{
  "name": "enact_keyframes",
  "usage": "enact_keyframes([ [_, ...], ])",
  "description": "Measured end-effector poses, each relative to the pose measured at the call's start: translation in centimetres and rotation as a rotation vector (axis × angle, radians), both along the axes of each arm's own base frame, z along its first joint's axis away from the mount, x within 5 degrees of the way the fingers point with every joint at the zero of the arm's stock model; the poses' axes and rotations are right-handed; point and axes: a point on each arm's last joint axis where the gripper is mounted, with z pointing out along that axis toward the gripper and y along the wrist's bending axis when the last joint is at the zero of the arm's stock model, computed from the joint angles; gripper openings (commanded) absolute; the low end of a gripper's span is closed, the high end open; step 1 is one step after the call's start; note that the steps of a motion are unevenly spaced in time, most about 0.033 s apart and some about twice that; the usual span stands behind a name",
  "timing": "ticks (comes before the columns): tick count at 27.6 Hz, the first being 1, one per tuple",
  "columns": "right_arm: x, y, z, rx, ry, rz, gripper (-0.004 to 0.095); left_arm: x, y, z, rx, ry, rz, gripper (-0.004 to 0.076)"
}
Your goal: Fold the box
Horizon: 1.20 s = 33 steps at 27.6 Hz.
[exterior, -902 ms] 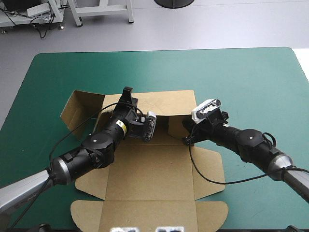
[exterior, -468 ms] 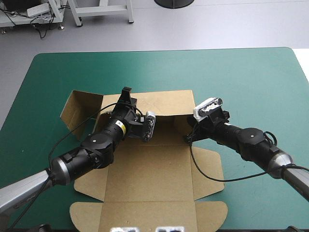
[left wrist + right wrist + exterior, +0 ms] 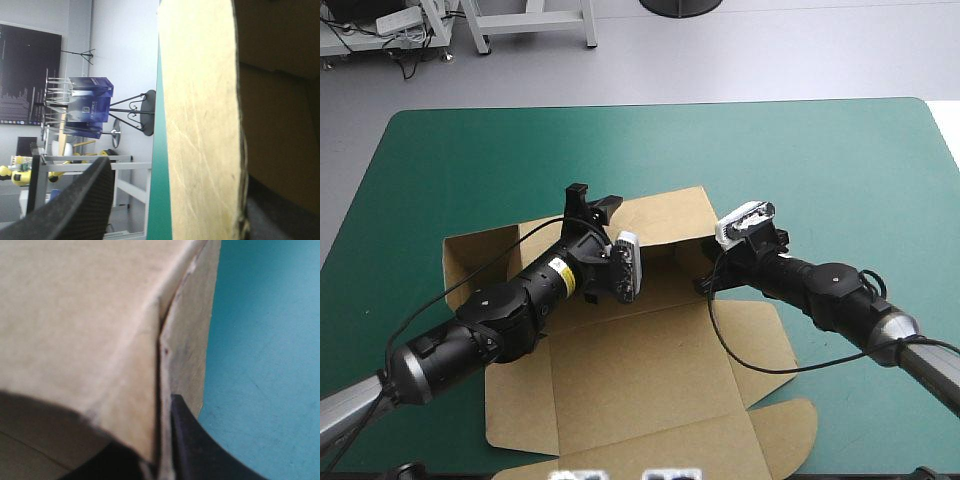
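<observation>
Among the writing in sight is a small yellow label [image 3: 558, 266] on the left arm [image 3: 490, 310], too small to read.

There is one box [image 3: 640, 370] – a single cut sheet of brown board. It lies open on the teal-green table [image 3: 800, 140], in the middle and toward the near edge, with its base flat and its far wall [image 3: 660, 215] raised. There are two grippers, and both are at that wall.

The left gripper [image 3: 594, 200] is released. Its two black fingers stand apart astride the wall's top edge, toward the wall's left end. In the left wrist view the board's edge runs up between them, with one finger on either side.

The right gripper [image 3: 705, 283] is at the wall's right end. It is clenched on the box, and its wrist view shows the fingers all but together with the sheet pinched between them at a corner fold.

Earlier the box sat square to the table's edges. Now it is turned – its left side has swung nearer. The left side flap [image 3: 480, 265], which stood up before, appears to lie lower. The left arm has shifted with the board, while the right gripper has hardly moved
</observation>
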Motion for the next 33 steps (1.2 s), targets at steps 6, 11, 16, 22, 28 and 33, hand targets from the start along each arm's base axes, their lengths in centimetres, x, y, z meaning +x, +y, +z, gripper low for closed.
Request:
enact_keyframes([
  [6, 0.2, -0.2, 0.0, -0.01, -0.007, -0.044, -0.0013, -2.7, 0.4, 1.9, -0.251, 0.145, -0.01, 0.0425],
  [11, 0.3, -0.1, 0.2, -0.013, -0.017, -0.041, -0.0013, -3.9, 0.9, 2.9, -0.362, 0.257, 0.03, 0.0426],
  [16, 0.6, 0.1, 0.5, -0.013, -0.027, -0.041, -0.0013, -4.3, 1.2, 3.3, -0.372, 0.406, 0.103, 0.0425],
  [22, 1.0, 0.0, 0.6, -0.026, -0.04, -0.056, -0.0013, -5.4, 1.5, 6.9, -0.373, 0.617, 0.157, 0.0424],
  [28, 1.0, 0.0, 0.6, -0.051, -0.054, -0.043, -0.0015, -5.9, 2.5, 12.6, -0.371, 0.731, 0.292, 0.0424],
  [33, 0.8, 0.2, 0.4, -0.096, -0.061, 0.018, -0.0017, -2.8, 6.2, 15.8, -0.469, 0.537, 0.594, 0.04],
])
